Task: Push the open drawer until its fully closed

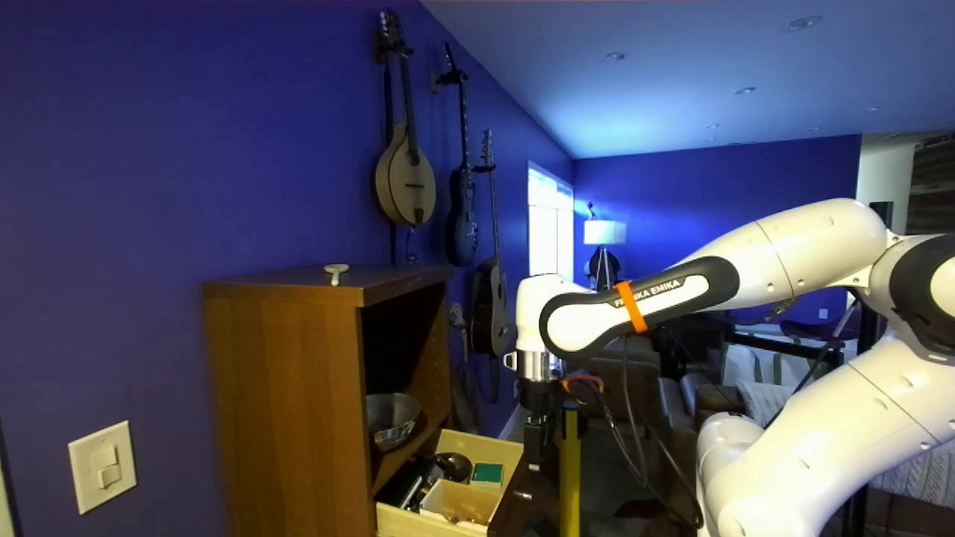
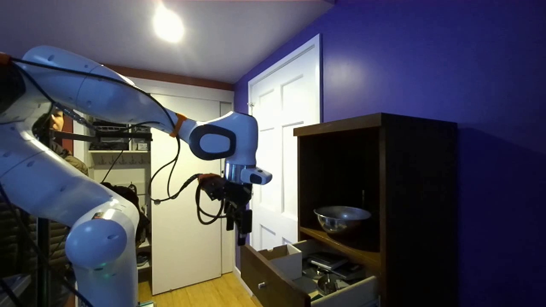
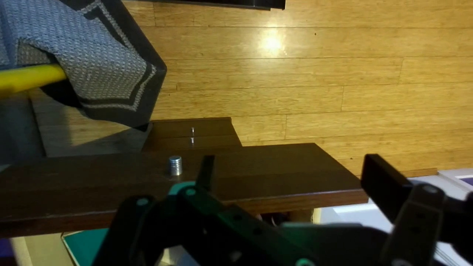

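Observation:
The drawer stands pulled out of the brown cabinet. In an exterior view its pale wood side shows. In an exterior view its dark brown front carries a small metal knob. The drawer holds a small box, a green item and dark objects. My gripper points down beside the upper edge of the drawer front. It also shows in an exterior view, close to the front's far corner. In the wrist view the gripper is open and empty, its fingers apart over the drawer front. Contact cannot be told.
A metal bowl stands on the shelf above the drawer. A yellow post stands close beside the gripper. A rug lies on the wood floor. A white door is behind the cabinet.

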